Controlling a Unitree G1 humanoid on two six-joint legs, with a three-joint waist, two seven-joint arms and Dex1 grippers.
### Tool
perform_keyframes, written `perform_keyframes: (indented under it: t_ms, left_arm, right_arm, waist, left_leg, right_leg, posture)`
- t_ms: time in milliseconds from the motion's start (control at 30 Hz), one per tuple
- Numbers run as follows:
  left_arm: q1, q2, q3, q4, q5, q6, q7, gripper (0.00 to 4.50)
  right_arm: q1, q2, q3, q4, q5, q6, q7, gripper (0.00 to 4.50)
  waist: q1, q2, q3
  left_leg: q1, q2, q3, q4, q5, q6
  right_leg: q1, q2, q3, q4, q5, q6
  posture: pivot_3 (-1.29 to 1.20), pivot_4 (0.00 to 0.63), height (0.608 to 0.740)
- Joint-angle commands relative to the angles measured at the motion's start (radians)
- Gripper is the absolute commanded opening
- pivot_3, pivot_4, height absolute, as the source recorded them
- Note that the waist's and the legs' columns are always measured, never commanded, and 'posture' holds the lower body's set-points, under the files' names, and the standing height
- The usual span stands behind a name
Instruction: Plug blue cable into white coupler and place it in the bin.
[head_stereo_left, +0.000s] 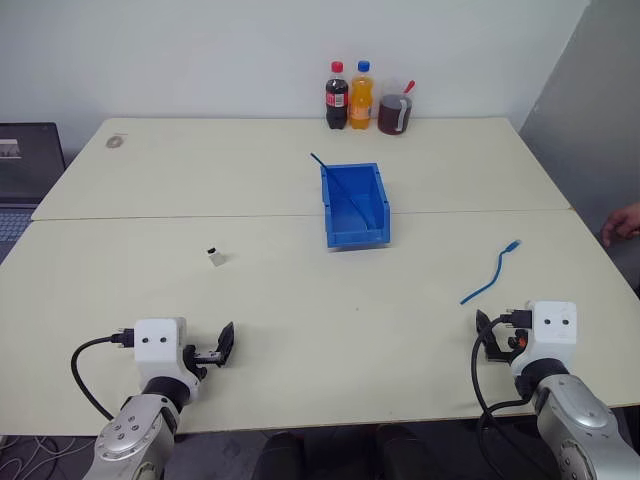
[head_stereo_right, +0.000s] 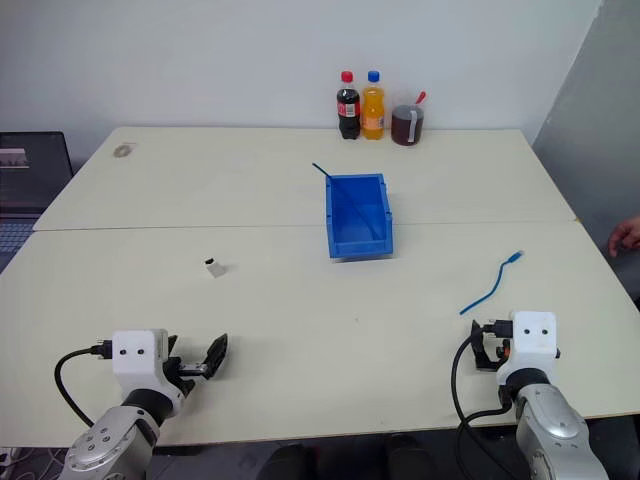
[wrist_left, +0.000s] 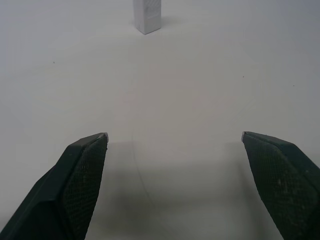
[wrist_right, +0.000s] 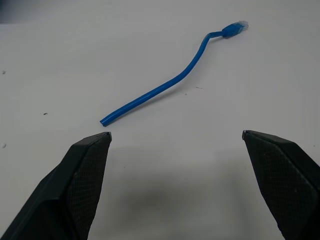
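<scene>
Person's hand (head_stereo_left: 622, 222) cut by edge; laptop (head_stereo_left: 27, 160) too.

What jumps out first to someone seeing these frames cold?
The blue bin stands mid-table, a thin dark-blue strand leaning out over its far rim. The wavy blue cable lies loose just ahead of the open right gripper, and the tiny white coupler sits alone ahead of the open left gripper. Three drink containers line the far edge.
</scene>
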Motion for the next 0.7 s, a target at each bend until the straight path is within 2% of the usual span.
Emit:
perform_keyframes:
  t_ms: [33, 200, 333, 433, 567, 700]
  left_arm:
    - [-0.003, 0.000, 0.002, -0.016, -0.005, -0.022, -0.008, 4.50]
    - [-0.074, 0.069, 0.019, 0.031, -0.028, -0.022, -0.081, 4.50]
    - [-0.307, 0.270, -0.009, 0.079, -0.217, 0.060, -0.372, 4.50]
    - [-0.497, 0.362, -0.049, 0.169, -0.263, 0.072, -0.485, 4.50]
    - [-0.754, 0.420, -0.189, 0.299, -0.258, 0.039, -0.669, 4.50]
    - [-0.913, 0.423, -0.342, 0.388, -0.220, -0.027, -0.857, 4.50]
  right_arm:
    - [0.004, 0.001, -0.022, -0.045, -0.001, -0.008, -0.006, 4.46]
    - [-0.003, 0.015, -0.038, -0.037, 0.007, -0.011, -0.016, 4.46]
    - [-0.047, 0.014, -0.046, -0.031, 0.002, 0.013, -0.027, 4.46]
    - [-0.090, -0.001, -0.053, -0.019, -0.012, 0.044, -0.041, 4.46]
    - [-0.185, -0.019, -0.064, 0.008, -0.024, 0.112, -0.063, 4.46]
    - [-0.302, -0.046, -0.053, 0.095, -0.033, 0.138, -0.063, 4.46]
  waist:
    - [0.000, 0.000, 0.000]
    - [0.001, -0.001, -0.001]
    - [0.007, -0.002, -0.001]
    - [0.003, -0.001, -0.001]
    - [-0.004, -0.001, -0.001]
    - [-0.007, -0.001, 0.000]
  left_leg:
    - [0.000, 0.000, 0.000, 0.000, 0.000, 0.000]
    - [0.000, 0.000, 0.000, 0.001, 0.000, 0.000]
    - [-0.001, 0.000, -0.004, 0.006, 0.000, 0.000]
    - [-0.001, 0.002, -0.002, 0.011, 0.000, 0.000]
    - [-0.002, 0.001, 0.002, 0.013, 0.000, 0.000]
    - [-0.002, 0.001, 0.004, 0.013, 0.000, 0.000]
  right_leg:
    - [0.000, 0.000, 0.000, 0.000, 0.000, 0.000]
    - [0.000, 0.000, 0.000, 0.001, 0.000, 0.000]
    - [0.000, 0.002, -0.004, 0.004, 0.001, 0.000]
    - [0.002, 0.004, -0.002, 0.004, 0.003, 0.000]
    - [0.001, 0.004, 0.000, 0.005, 0.005, 0.003]
    - [0.000, 0.005, 0.001, 0.005, 0.005, 0.003]
  posture:
    - [0.00, 0.150, 0.740]
    - [0.00, 0.150, 0.740]
    - [0.00, 0.150, 0.740]
    - [0.00, 0.150, 0.740]
    - [0.00, 0.150, 0.740]
    - [0.00, 0.150, 0.740]
